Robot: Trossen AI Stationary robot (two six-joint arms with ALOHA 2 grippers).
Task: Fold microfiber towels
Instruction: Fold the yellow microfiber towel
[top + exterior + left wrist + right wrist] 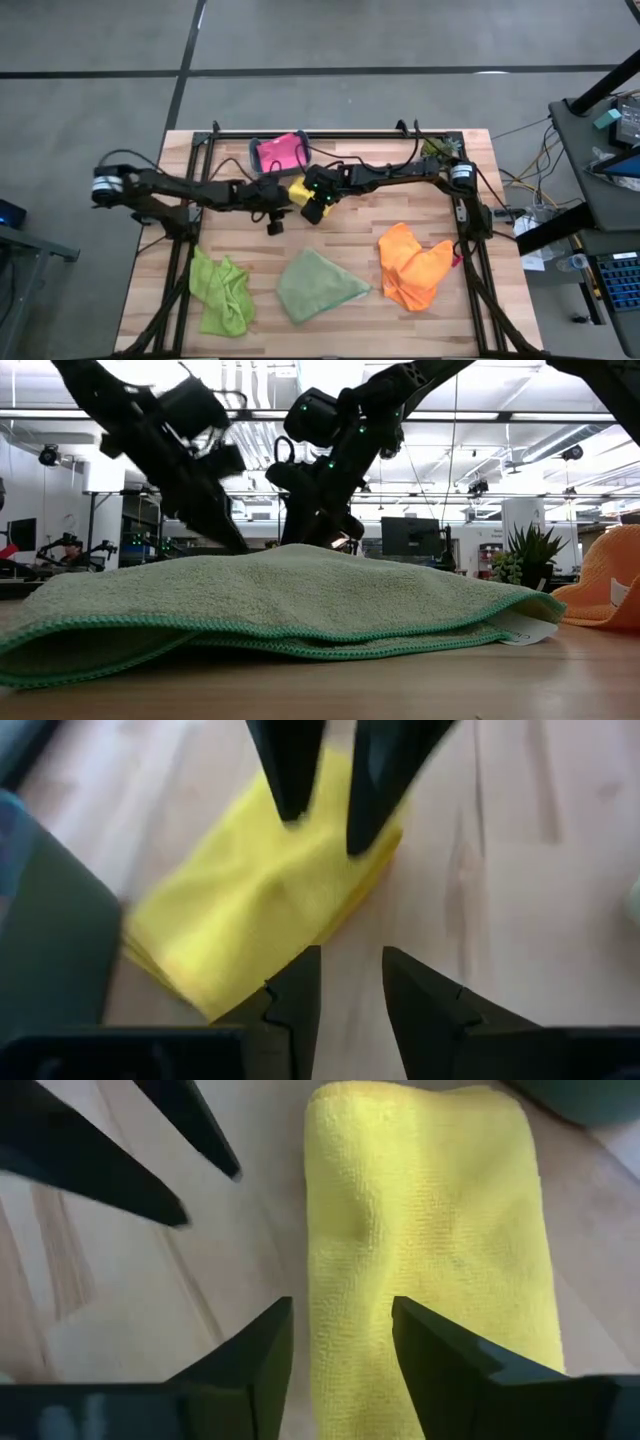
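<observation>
The folded yellow towel [430,1250] lies under the right gripper [340,1340], whose released jaws straddle its edge; left gripper [350,985], parted and empty, just beside. Pink towel [278,153] at eleven o'clock.

No legible text anywhere.

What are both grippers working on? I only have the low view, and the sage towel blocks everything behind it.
Observer: A folded yellow towel, flat on the table. Both grippers meet over it.
Operator: Is either holding it?
Observer: No. The right gripper is open over the towel's edge. The left gripper is open just off the towel, with nothing between its fingers.
Operator: Where's the pink one?
Observer: The pink towel sits in the teal bin near the table's back edge.
</observation>
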